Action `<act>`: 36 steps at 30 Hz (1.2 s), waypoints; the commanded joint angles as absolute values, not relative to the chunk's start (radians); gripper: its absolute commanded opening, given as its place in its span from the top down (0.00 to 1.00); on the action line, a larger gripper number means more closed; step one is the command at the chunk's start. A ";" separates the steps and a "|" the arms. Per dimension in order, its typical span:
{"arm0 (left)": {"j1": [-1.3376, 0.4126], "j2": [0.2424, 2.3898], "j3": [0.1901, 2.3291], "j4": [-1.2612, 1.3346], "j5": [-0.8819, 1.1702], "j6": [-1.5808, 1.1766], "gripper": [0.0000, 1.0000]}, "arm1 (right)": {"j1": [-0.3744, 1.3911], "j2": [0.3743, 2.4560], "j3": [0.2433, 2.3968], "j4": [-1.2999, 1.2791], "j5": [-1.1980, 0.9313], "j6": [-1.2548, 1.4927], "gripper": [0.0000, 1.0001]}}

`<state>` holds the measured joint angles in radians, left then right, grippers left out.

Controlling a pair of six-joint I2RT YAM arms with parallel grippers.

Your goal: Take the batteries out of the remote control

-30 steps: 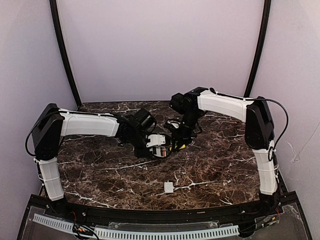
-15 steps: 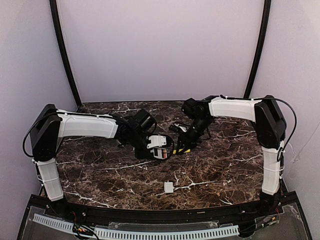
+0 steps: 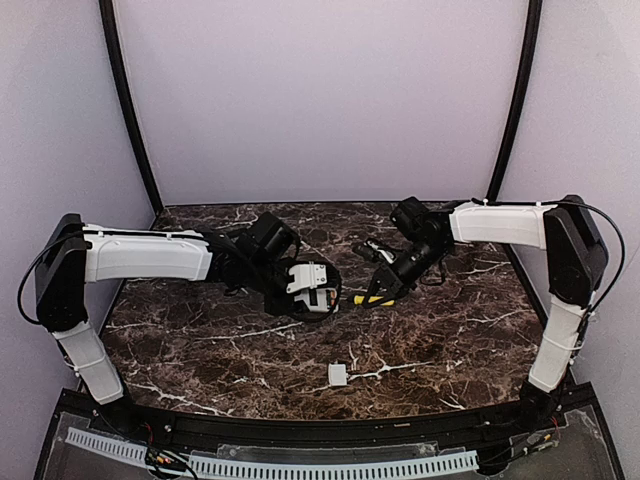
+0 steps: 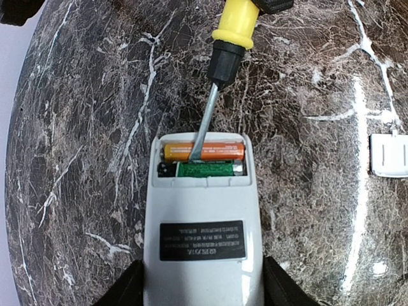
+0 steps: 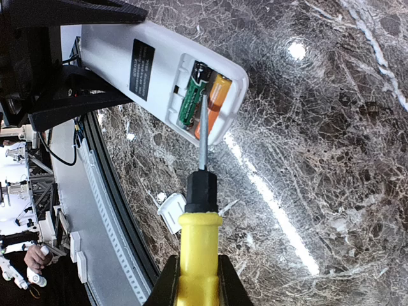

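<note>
Working over the middle of the dark marbled tabletop [image 3: 440, 340]. Pinches the remote control [image 4: 201, 210] by its long edges between the left fingers [image 4: 129, 290], back face up, compartment open at the far end. Clamps the yellow-handled screwdriver [image 5: 199, 248] between the right fingers [image 5: 164, 290], shaft angled down into the compartment. Shows the small white cover [image 4: 387, 155] flat on the tabletop, apart from the remote control. Rests the tip at the seam between the orange battery [image 4: 223, 152] and the green battery [image 4: 204, 169], both seated side by side.
</note>
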<state>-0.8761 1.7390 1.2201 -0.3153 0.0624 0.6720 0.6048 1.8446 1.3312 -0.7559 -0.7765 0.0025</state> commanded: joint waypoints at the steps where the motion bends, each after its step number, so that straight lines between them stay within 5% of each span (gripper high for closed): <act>1: -0.899 1.691 1.220 -0.122 0.170 0.662 1.00 | 0.625 1.823 1.318 -0.631 -0.945 -0.085 1.00; 36: -0.871 1.590 1.047 0.101 0.272 0.643 1.00 | 0.576 1.776 1.217 -0.622 -1.055 -0.135 1.00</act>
